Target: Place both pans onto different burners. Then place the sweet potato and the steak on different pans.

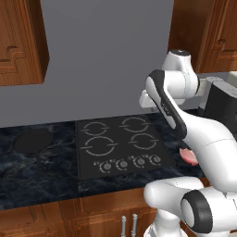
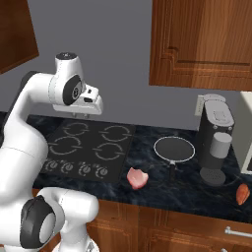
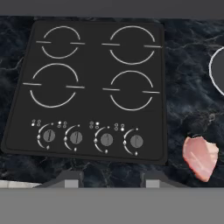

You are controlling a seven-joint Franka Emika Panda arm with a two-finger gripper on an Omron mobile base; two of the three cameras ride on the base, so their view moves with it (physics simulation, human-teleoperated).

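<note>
arm folded high, elbow bent, gripper (image 2: 81,116) pointing down (fingers apart, holding nothing).

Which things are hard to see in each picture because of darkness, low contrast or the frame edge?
Left base view: the black pan nearly melts into the dark counter. Right base view: the rimmed pan stands out by its pale rim; the sweet potato sits near the edge. Hand view: burners are sharp, the steak clear, the fingers dim.

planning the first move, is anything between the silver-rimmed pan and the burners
Nothing visible: bare counter separates the silver-rimmed pan from the burners; the steak lies nearer the front edge, off that line.
</note>
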